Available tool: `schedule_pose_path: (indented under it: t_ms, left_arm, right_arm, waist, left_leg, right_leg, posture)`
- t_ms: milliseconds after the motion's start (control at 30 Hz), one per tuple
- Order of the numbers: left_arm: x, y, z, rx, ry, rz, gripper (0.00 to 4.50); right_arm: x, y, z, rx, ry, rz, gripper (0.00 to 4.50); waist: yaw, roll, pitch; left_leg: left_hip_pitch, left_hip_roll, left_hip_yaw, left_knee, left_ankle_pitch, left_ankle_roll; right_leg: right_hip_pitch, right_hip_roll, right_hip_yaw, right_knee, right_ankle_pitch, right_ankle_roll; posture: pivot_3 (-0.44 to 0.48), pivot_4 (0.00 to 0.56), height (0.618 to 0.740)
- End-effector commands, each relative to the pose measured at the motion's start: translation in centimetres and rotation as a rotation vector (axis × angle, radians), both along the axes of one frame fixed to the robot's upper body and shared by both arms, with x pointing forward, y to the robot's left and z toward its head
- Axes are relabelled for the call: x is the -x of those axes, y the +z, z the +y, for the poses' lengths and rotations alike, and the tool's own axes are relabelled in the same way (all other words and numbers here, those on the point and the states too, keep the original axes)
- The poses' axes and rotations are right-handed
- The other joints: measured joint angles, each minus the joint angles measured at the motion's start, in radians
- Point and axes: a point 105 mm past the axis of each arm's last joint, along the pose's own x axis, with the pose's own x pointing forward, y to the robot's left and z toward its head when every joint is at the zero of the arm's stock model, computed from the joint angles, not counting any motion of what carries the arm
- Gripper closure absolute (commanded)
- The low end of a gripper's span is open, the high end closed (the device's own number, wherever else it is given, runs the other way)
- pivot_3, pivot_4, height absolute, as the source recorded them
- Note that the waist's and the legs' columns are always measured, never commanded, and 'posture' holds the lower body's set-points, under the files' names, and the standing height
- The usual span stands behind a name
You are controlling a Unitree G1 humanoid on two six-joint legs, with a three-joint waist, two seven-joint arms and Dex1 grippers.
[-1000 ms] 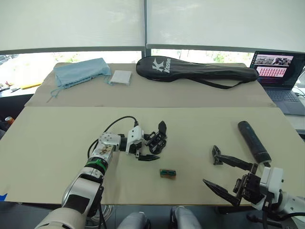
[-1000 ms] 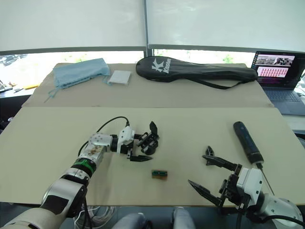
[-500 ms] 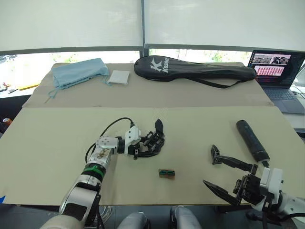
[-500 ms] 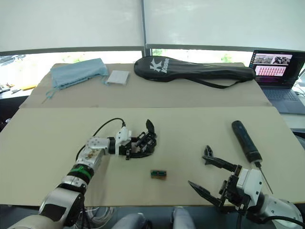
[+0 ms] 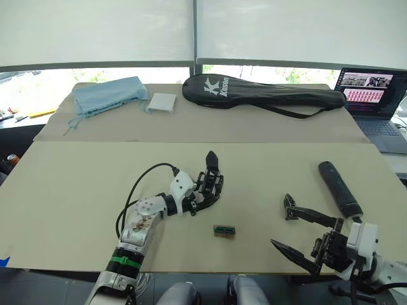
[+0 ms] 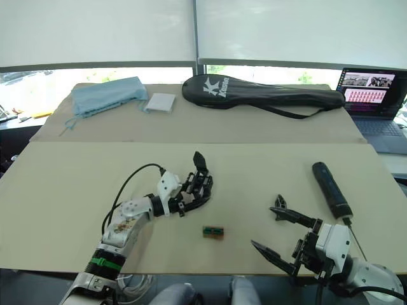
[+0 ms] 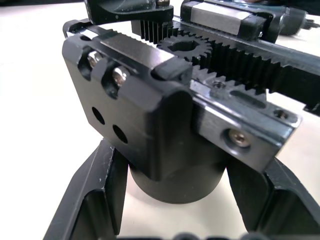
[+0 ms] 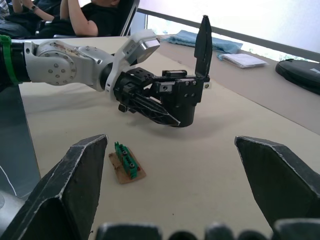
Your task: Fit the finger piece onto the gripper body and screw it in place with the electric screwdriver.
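Note:
The gripper body (image 5: pixel 210 183) is a black block with a round base, and its one pointed finger (image 5: pixel 211 160) sticks straight up. It is held mid-table with its base a little above the tabletop. My left gripper (image 5: pixel 202 192) is shut on the gripper body, one black finger along each side (image 7: pixel 95 200). The electric screwdriver (image 5: pixel 338 189) lies on the table at the right, its bit toward me. My right gripper (image 5: pixel 304 232) hovers open just left of the screwdriver's bit end, holding nothing. The finger piece lies on the table, partly hidden by my right gripper.
A small green connector on a brown scrap (image 5: pixel 223 230) lies in front of the gripper body. On the far table section lie a black racket bag (image 5: pixel 261 94), a blue cloth (image 5: pixel 108 95) and a white pad (image 5: pixel 161 102). A laptop (image 5: pixel 372 92) is at the far right.
My left gripper has shut on the gripper body and turned it, so the pointed finger now stands up. The left forearm swung toward me. The right gripper has not moved.

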Motion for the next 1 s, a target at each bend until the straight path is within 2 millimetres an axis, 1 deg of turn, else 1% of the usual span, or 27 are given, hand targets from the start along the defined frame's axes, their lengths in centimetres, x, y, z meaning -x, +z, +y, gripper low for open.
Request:
schedule_pose_path:
  t_ms: [33, 133, 200, 400, 533, 800, 1000]
  left_arm:
    - [0.8, 2.0, -1.3, 0.035, -0.008, -0.069, 2.18]
    - [1.0, 1.5, -1.7, 0.022, -0.001, -0.053, 2.18]
    - [0.7, 0.9, -1.7, -0.009, 0.027, -0.045, 2.18]
    - [0.2, 0.7, -2.1, -0.013, 0.057, -0.05, 2.18]
    - [0.5, 0.6, -2.5, -0.005, 0.055, -0.045, 2.18]
    - [1.1, -0.5, -3.2, -0.021, 0.068, -0.044, 2.18]
    - [1.1, -1.3, -2.9, -0.038, 0.105, -0.06, 2.18]
  right_arm:
    - [0.5, 0.8, 0.2, 0.004, 0.013, -0.032, 0.0]
    - [0.6, 0.7, 0.2, 0.002, 0.011, -0.03, 0.0]
    - [0.7, 0.8, 0.3, 0.001, 0.007, -0.03, 0.0]
    - [0.5, 0.8, 0.1, 0.007, 0.001, -0.035, 0.0]
    - [0.4, 1.0, 0.0, 0.009, -0.001, -0.043, 0.0]
    - [0.6, 0.8, 0.0, 0.011, -0.004, -0.034, 0.0]
    - [0.8, 0.8, 0.0, 0.015, 0.002, -0.029, 0.0]
  waist:
    - [0.0, 0.0, 0.0]
    - [0.0, 0.0, 0.0]
    - [0.0, 0.0, 0.0]
    - [0.0, 0.0, 0.0]
    - [0.0, 0.0, 0.0]
    - [0.001, 0.0, 0.0]
    - [0.003, 0.0, 0.0]
  left_leg:
    - [0.0, 0.0, 0.0, 0.0, 0.0, 0.0]
    - [0.0, 0.0, 0.0, 0.0, 0.0, -0.001]
    - [0.0, 0.0, 0.0, 0.0, -0.001, -0.001]
    - [0.0, 0.0, 0.0, 0.0, -0.001, -0.001]
    - [0.0, 0.0, 0.0, 0.0, -0.001, -0.001]
    - [0.0, 0.0, 0.0, 0.0, -0.001, -0.002]
    - [0.001, 0.0, 0.0, 0.0, -0.001, -0.002]
  right_leg:
    - [0.0, 0.0, 0.0, 0.0, 0.0, 0.0]
    - [0.0, 0.0, 0.0, 0.0, 0.0, 0.0]
    - [0.0, 0.0, 0.0, 0.0, 0.0, 0.0]
    - [0.0, 0.0, 0.0, 0.0, 0.0, 0.0]
    - [0.0, 0.0, 0.0, 0.0, 0.0, 0.0]
    - [0.001, 0.0, 0.0, 0.0, 0.0, 0.0]
    - [0.001, 0.0, 0.0, 0.0, 0.0, 0.0]
  posture:
    - [0.0, 0.15, 0.74]
    - [0.0, 0.15, 0.74]
    - [0.0, 0.15, 0.74]
    - [0.0, 0.15, 0.74]
    - [0.0, 0.15, 0.74]
    - [0.0, 0.15, 0.74]
    - [0.0, 0.15, 0.74]
